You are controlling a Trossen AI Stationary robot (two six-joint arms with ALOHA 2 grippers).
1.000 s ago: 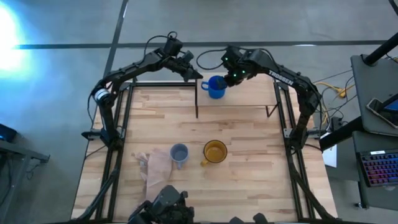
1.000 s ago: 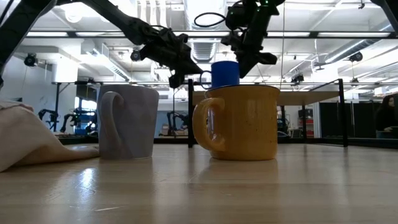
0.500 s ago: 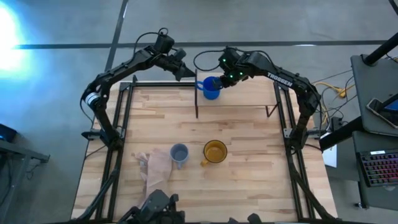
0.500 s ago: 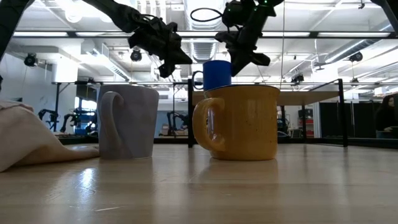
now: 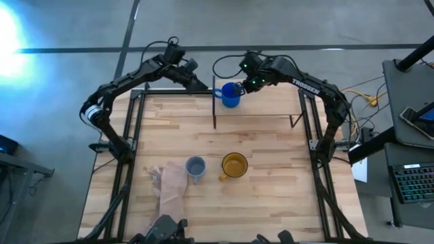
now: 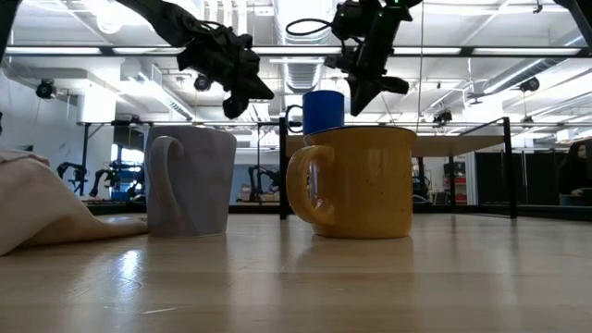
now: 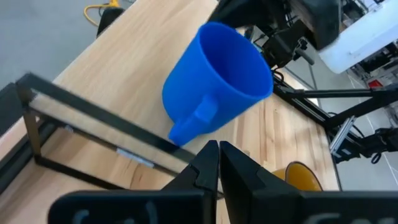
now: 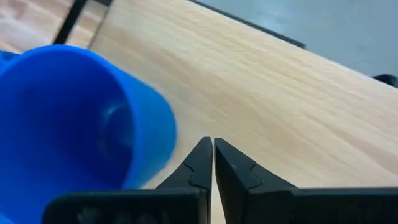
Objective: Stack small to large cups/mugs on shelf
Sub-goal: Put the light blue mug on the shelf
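The small bright blue mug [image 5: 231, 95] stands upright on its base near the left end of the shelf [image 5: 271, 103], its handle [image 7: 198, 118] toward the table's left. My left gripper [image 5: 205, 86] is shut, just left of the handle and apart from it. My right gripper [image 5: 245, 86] is shut, close beside the mug's right wall [image 8: 163, 134], with a small gap showing in the low view [image 6: 359, 107]. The grey-blue mug [image 5: 195, 167] and the yellow-orange mug [image 5: 234, 165] stand on the tabletop near the front.
A pinkish-beige cloth [image 5: 171, 184] lies on the tabletop left of the grey-blue mug. The shelf stands on thin black posts [image 5: 215, 112] at the table's far edge, and the board right of the blue mug is bare. Workshop gear shows beyond the table.
The blue mug has slid a little toward the table's left along the shelf, with my right gripper following beside it, and it stays upright. My left gripper has drawn back from the mug's handle toward the table's left and slightly up.
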